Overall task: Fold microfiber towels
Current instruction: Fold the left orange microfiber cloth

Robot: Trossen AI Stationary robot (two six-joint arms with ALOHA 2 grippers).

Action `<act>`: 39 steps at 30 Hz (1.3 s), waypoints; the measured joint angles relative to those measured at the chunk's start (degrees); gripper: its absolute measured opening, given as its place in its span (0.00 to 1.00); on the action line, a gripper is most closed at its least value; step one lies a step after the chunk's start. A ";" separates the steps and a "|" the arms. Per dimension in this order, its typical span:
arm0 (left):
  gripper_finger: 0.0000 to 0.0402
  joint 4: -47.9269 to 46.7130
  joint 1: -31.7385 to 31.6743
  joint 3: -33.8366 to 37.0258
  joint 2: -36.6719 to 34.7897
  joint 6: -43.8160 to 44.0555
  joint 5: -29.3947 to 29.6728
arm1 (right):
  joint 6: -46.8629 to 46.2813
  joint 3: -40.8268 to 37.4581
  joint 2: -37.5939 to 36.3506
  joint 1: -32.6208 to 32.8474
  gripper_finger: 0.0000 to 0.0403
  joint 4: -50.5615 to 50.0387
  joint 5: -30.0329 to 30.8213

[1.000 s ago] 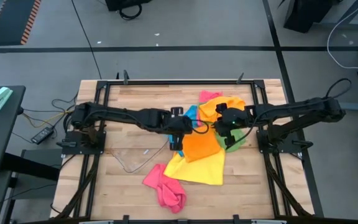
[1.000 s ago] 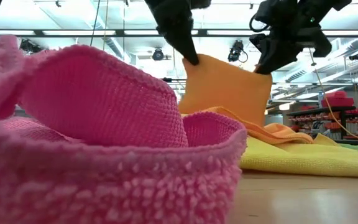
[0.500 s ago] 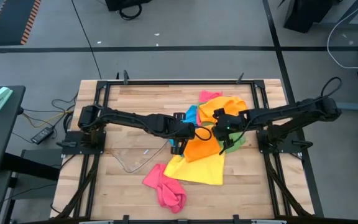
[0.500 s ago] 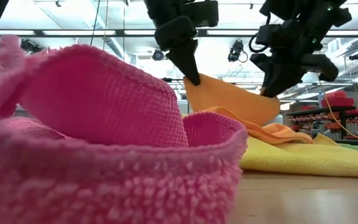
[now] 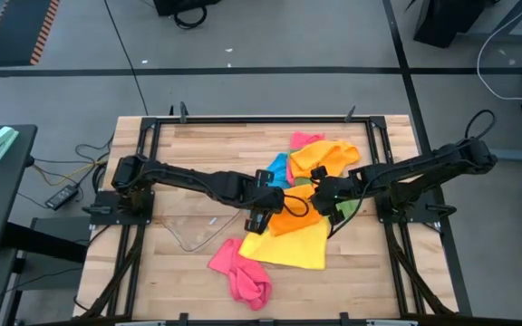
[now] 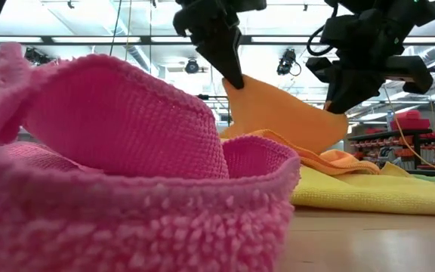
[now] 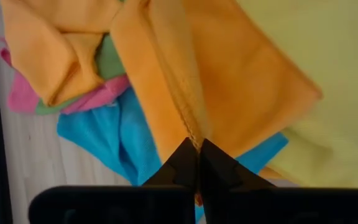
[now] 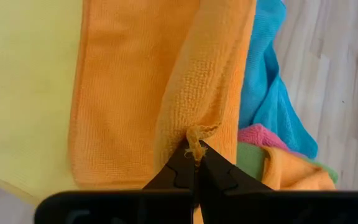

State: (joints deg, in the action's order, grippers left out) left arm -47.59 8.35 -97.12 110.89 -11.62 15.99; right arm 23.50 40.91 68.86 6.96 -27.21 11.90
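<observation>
Orange towel point(image 6: 278, 113) hangs between 2 grippers — left gripper point(image 6: 235, 80) and right gripper point(image 6: 337, 108) each pinch an edge.

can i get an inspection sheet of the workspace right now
surface: wooden table in a black frame, bare on its left side
job's things: orange towel lifted by two corners over the yellow towel; pile of blue, pink, green and orange towels behind; crumpled pink towel at the front edge
clutter: clear plastic tray on the table's left half
grippers: left gripper and right gripper each shut on a corner of the orange towel
cables: loose wires off the table's left edge
surroundings: grey floor with dark tape lines; ceiling lights in the low view; no people seen
</observation>
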 joint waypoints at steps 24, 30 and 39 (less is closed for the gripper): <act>0.08 1.11 0.54 0.00 3.74 2.41 -4.02 | -4.39 0.00 8.33 0.00 0.16 -1.17 -4.30; 0.07 1.74 0.94 -0.06 5.41 3.05 -5.79 | -7.66 0.00 8.33 0.35 0.25 -2.07 -6.09; 0.22 2.85 3.21 0.00 6.33 1.97 -5.81 | -12.82 -0.02 8.35 3.27 0.28 -3.34 -10.49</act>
State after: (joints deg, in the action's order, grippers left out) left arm -44.74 11.56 -97.12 117.22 -9.65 10.17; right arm 10.68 40.88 77.21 10.23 -30.55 1.41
